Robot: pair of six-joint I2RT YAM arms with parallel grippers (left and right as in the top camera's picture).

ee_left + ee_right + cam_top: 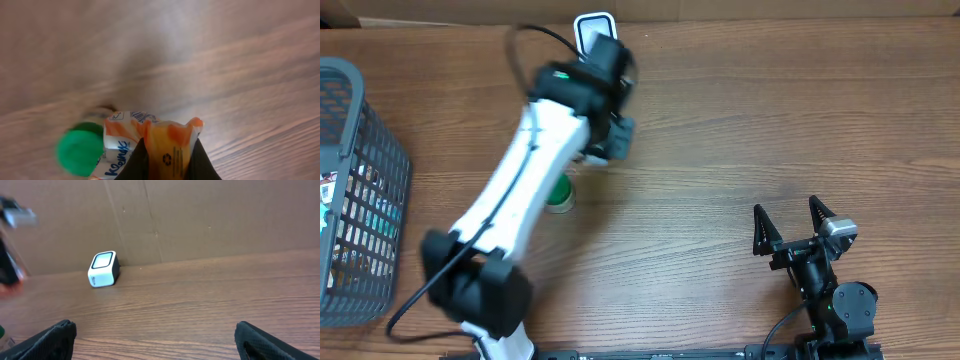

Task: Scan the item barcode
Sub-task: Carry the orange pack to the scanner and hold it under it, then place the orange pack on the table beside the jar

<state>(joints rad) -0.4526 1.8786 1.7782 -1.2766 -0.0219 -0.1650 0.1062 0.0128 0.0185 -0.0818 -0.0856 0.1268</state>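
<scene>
You see an orange-and-white packet point(169, 144) with blue lettering, a blurred round thing point(79, 151) that looks green, a white scanner point(103, 263) with black sides, and a brown wood-grained surface point(210, 300).

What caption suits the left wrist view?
Left gripper shut on an orange packet, green cap beside it, over wooden table.

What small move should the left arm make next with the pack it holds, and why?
Probably bring the Kleenex pack over the open table beside the green-capped tub and release it: the left gripper is shut on the pack, with clear table beneath.
</scene>
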